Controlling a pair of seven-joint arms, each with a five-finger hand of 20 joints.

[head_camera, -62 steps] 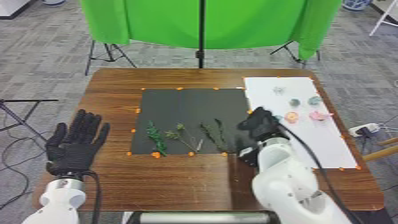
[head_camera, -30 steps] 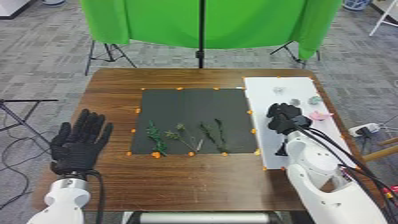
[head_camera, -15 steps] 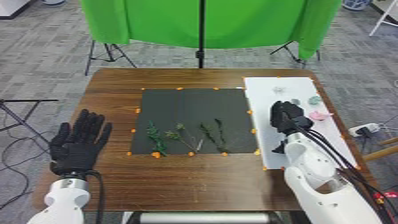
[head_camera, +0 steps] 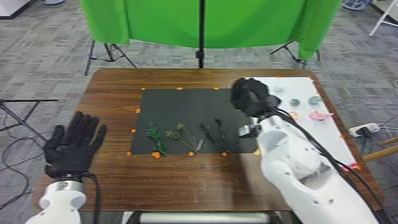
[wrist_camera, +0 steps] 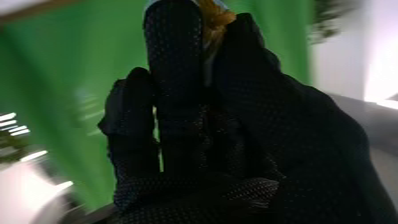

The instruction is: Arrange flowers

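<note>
The bench [head_camera: 178,182] carries a dark mat [head_camera: 191,107] with a white sheet [head_camera: 327,137] on its right. The left hand [head_camera: 71,150] lies beside the mat, fingers straight and spread. The right hand [head_camera: 253,95] is over the mat's far right corner, fingers and thumb pinching a pale blue and orange-yellow flower [wrist_camera: 216,21]. Green stems [head_camera: 155,137] lie along the mat's near part; small blooms [head_camera: 320,116] sit on the sheet. The arrangement looks early: greenery laid out, the held flower unplaced, the blooms probably left to add.
</note>
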